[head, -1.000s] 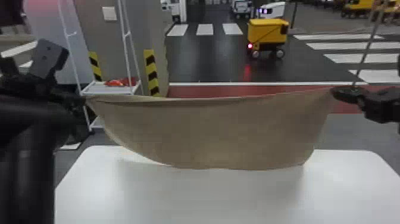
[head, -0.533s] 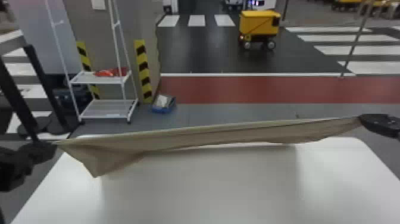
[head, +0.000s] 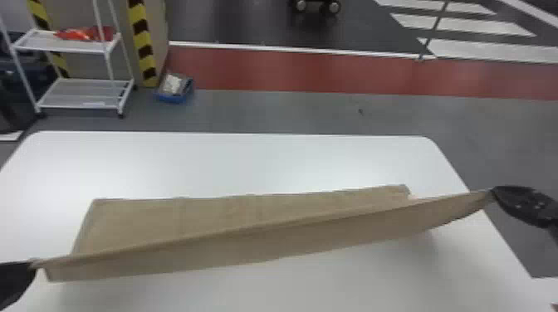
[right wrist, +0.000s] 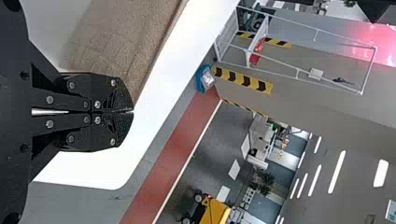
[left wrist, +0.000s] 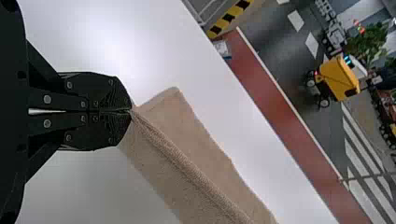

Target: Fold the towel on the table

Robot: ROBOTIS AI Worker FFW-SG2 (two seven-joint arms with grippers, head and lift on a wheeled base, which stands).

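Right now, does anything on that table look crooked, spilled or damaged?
Slightly: the towel looks askew. Its held edge slants, lower in the head view at the left end than the right. I see no spill or tear.

Plain tan towel (head: pixel 265 244), white bench (head: pixel 249 162), grey floor (head: pixel 290 114), brick-red floor band (head: pixel 290 70) from eleven to two o'clock, yellow-and-black striped pillar edge (head: pixel 143 41) and white rack (head: pixel 70 49) toward ten o'clock

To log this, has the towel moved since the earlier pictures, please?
Yes, the towel has come down toward the robot, judged against the table's far edge.
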